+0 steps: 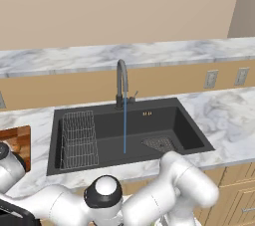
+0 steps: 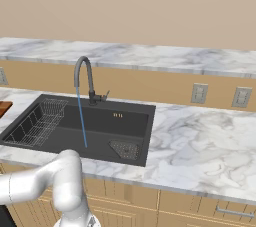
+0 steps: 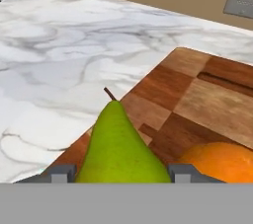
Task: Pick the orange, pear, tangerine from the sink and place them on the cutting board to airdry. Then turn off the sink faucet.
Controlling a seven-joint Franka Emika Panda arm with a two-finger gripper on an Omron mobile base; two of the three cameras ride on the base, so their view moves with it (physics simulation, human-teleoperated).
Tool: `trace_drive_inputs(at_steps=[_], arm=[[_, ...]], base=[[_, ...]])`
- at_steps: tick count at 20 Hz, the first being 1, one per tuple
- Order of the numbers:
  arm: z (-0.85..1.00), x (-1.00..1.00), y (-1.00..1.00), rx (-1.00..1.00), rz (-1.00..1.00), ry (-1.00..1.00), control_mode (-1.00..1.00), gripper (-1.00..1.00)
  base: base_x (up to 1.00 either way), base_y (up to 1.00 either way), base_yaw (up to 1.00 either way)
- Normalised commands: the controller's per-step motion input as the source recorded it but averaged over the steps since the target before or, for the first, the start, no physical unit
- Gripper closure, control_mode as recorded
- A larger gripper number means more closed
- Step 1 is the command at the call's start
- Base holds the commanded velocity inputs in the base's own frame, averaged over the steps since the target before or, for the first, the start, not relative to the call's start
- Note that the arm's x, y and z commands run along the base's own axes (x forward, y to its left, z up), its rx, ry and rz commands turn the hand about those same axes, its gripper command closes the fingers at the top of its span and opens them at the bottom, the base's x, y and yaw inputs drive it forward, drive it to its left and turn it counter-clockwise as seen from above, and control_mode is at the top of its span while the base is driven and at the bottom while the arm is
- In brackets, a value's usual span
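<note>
**A:** Over the cutting board (image 3: 207, 99), near its corner, the gripper (image 3: 117, 173) is clamped on the pear (image 3: 118, 149); one finger (image 3: 62, 172) sits on each flank, stem pointing away from the hand. An orange fruit (image 3: 220, 164) lies on the board just beside the pear, on its right in the hand view.

**B:** Advice for the release?

**A:** Judgement only: lower until the pear rests on the wood, then part the fingers slowly, since a rounded fruit may roll. Whether it already touches the board cannot be told.

**B:** Edges, free room?

**A:** The board's edge lies close on the pear's other side, with marble counter (image 3: 59, 55) beyond; open wood stretches ahead. Placing further inward looks safer. The sink (image 1: 164, 120) holds no visible fruit, and the faucet (image 1: 121, 83) runs, so shutting it remains.
</note>
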Motion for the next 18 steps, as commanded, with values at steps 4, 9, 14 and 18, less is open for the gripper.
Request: trace_drive_inputs(at_steps=[4,9,14,18], arm=[[-0.19,0.17,0.26,0.00,-0.01,0.01,-1.00,1.00],[-0.15,0.09,0.18,0.00,-0.01,0.01,-1.00,-1.00],[-0.04,0.00,0.02,0.00,-0.01,0.00,-1.00,-1.00],[0.00,-0.04,-0.01,0.00,0.00,0.00,-1.00,-1.00]], base=[[0.00,0.00,0.00],[0.00,0.00,0.00],[0.00,0.00,0.00],[0.00,0.00,0.00]])
